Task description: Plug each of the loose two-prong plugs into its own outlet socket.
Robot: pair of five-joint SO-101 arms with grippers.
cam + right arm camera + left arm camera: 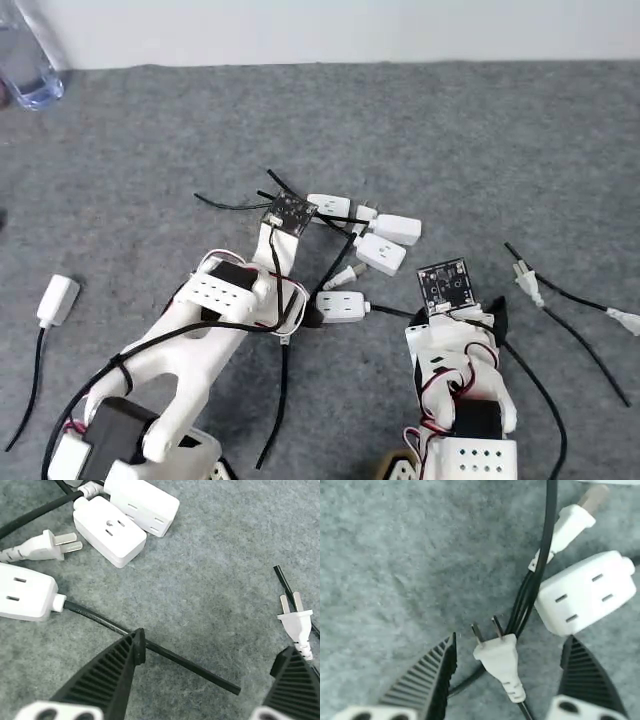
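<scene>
My left gripper [511, 639] is open just above the carpet, and a white two-prong plug [499, 661] lies between its black fingers [434, 677], prongs pointing away. Close beside that plug are a white outlet block [585, 596] and a second plug [571, 524]. My right gripper [214, 642] is also open over carpet and the end of a black cable, holding nothing. A loose plug [297, 622] lies by one finger [295, 685]. Farther off are outlet blocks [107, 530] [142, 502] [25, 592] and another plug [37, 547]. In the high view most of the outlets [380, 253] cluster mid-table.
A black cable [150, 647] crosses the carpet under my right gripper. Two loose plugs on black cords [527, 283] [625, 320] lie to the right. A white outlet block [57, 298] sits far left. A clear bottle [28, 70] stands at the back left.
</scene>
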